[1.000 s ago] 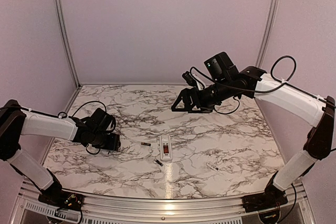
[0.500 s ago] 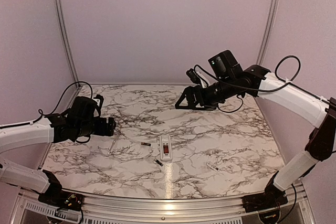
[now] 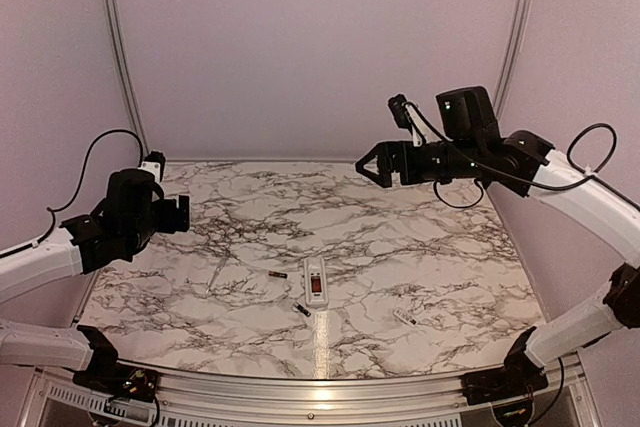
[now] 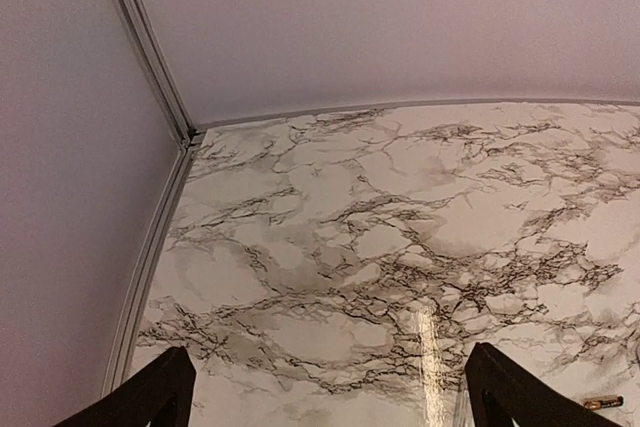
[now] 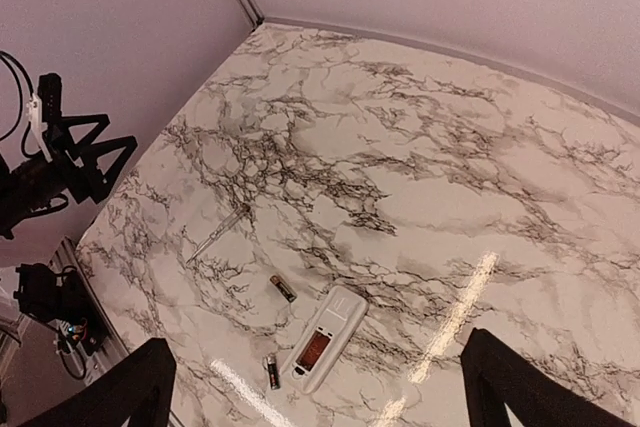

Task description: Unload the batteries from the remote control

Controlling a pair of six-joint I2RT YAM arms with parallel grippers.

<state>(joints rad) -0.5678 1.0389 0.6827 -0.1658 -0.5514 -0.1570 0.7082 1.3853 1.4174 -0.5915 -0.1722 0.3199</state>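
Your remote (image 3: 315, 282) lies on the table (image 3: 430, 247), red recess up. The two batteries (image 3: 277, 274) lie loose just left of it. Left gripper (image 3: 180, 214) and right gripper (image 3: 372, 165) hang high above, jaws wide apart and holding nothing.

Left gripper (image 3: 183, 214), right gripper (image 3: 363, 165), both aloft, jaws apart

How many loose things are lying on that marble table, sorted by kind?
remote control: 1
batteries: 2
thin grey rod: 1
small white chip: 1
Total: 5
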